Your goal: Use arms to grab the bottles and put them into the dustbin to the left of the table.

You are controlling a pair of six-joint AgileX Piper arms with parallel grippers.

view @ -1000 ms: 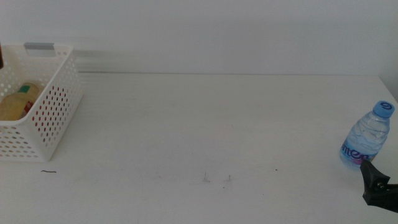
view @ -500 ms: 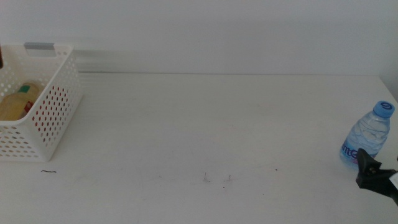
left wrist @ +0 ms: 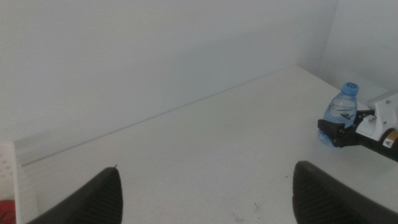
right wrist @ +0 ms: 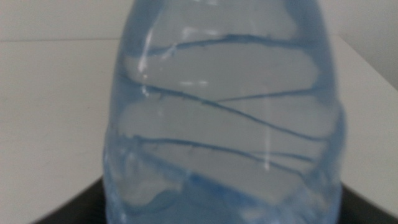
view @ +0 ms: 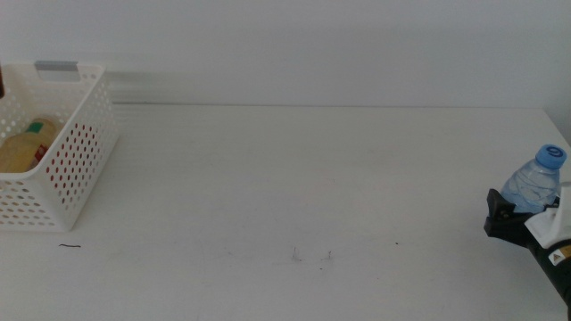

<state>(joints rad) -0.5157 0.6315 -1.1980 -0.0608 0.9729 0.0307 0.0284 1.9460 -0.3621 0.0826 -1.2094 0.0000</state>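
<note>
The clear blue-capped water bottle (view: 535,183) stands upright near the right edge of the table (view: 294,178). My right gripper (view: 522,212) is low at the bottle's base, open, with one jaw on each side of it. The bottle fills the right wrist view (right wrist: 224,112). The left wrist view also shows the bottle (left wrist: 341,111) and the right gripper (left wrist: 333,132). My left gripper (left wrist: 208,193) is open and empty, high over the table's left side. The yellow tea bottle (view: 22,147) lies in the white dustbin (view: 76,152) at far left. The red can is not clearly seen.
The bin has a grey tab (view: 55,67) on its far rim. A few small dark marks (view: 312,257) lie near the table's front middle. The table's right edge is close behind the water bottle.
My right gripper has moved up from the bottom right corner to the water bottle and now has it between its jaws. The bin and its contents have not moved.
</note>
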